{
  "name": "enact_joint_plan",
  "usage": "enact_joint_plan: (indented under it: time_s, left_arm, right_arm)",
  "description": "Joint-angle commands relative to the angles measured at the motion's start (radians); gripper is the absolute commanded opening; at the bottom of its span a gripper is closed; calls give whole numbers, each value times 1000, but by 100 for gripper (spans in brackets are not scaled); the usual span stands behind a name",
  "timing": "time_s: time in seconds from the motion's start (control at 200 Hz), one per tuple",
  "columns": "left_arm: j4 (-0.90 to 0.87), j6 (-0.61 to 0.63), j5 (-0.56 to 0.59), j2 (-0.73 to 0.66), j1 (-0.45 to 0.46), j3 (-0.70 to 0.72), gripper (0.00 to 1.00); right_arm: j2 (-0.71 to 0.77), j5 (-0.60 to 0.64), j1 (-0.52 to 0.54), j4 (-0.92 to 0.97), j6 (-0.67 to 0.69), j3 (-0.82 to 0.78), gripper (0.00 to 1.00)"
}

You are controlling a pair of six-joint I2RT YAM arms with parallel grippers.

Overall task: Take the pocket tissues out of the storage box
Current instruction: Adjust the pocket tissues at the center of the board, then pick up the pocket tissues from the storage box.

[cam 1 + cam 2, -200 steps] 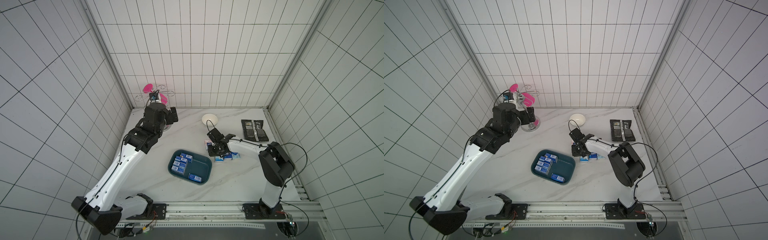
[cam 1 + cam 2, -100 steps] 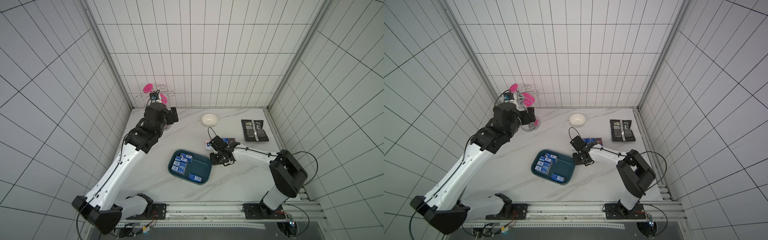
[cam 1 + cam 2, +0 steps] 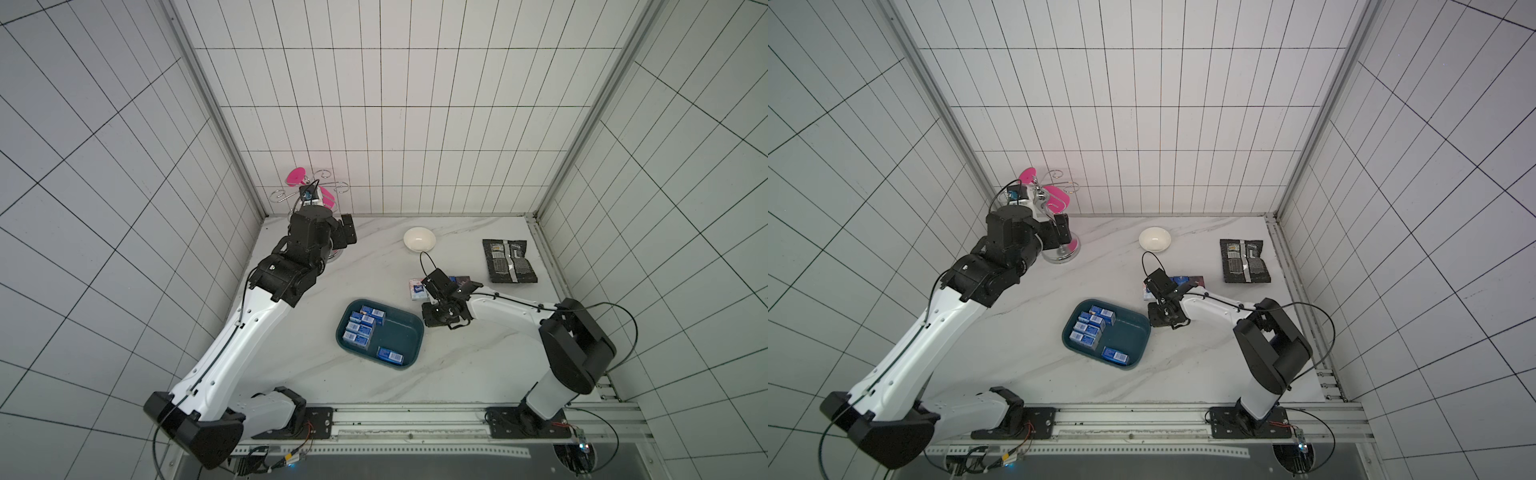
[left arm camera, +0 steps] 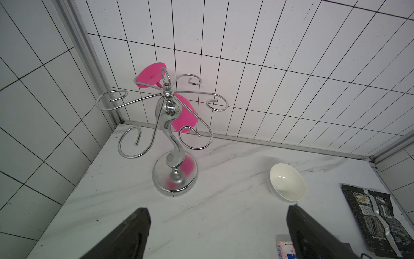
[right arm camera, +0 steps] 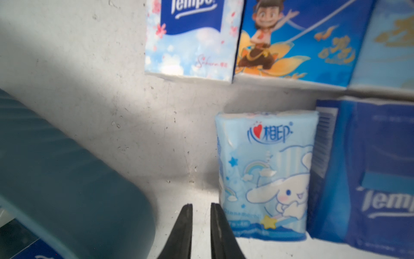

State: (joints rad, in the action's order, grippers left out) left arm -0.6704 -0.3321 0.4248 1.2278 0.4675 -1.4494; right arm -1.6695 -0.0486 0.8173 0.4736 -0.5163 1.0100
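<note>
Right claw [image 5: 201,205], mine, hangs low just outside the storage box [image 3: 397,332], at the box end nearest my arm. Fingers nearly clenched, only a thin slit betw. them, nothing in it.

Pocket tissues [image 3: 360,328]: a blue cluster lies inside the box at the end farthest from me, plus one lone pack [image 3: 390,355] apart from it, near a box wall. More packs lie out on the table [image 3: 457,374] just past my end of the box, e.g. a light-blue cartoon pack [image 5: 266,175] beside my fingertips.

Step, as I judge it: betw. picks, w/ roughly half the job left.

Next move calls for spreading wide, then coming down astride a pack's narrow sides. Prob. one of the loose ones on the table, near my fingertips.

Left claw [image 4: 217,208] sits well away from the box, spread, empty.
</note>
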Motion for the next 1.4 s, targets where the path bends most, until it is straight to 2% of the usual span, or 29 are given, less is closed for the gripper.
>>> enact_joint_plan:
  time_s: [0.0, 0.5, 0.82, 1.01, 1.15, 1.289, 1.394]
  left_arm:
    - [9, 7, -3, -5, -4, -6, 98]
    - [7, 11, -3, -17, -4, -2, 98]
    - [8, 6, -3, -16, -4, 5, 98]
    - [7, 3, -4, -17, -4, -1, 98]
    - [4, 5, -4, -4, -4, -2, 98]
    - [4, 0, -7, 7, -3, -5, 98]
    - [2, 2, 0, 13, -3, -10, 98]
  right_arm:
    - [-35, 5, -7, 7, 13, 51, 19]
    - [-160, 20, -44, -24, 0, 151, 19]
    - [-150, 0, -44, -21, 8, 170, 19]
    - [-111, -17, -9, 8, 23, 187, 20]
    - [-12, -8, 22, 32, 39, 177, 25]
    - [75, 9, 72, 103, 116, 192, 37]
    - [113, -12, 116, 114, 173, 181, 40]
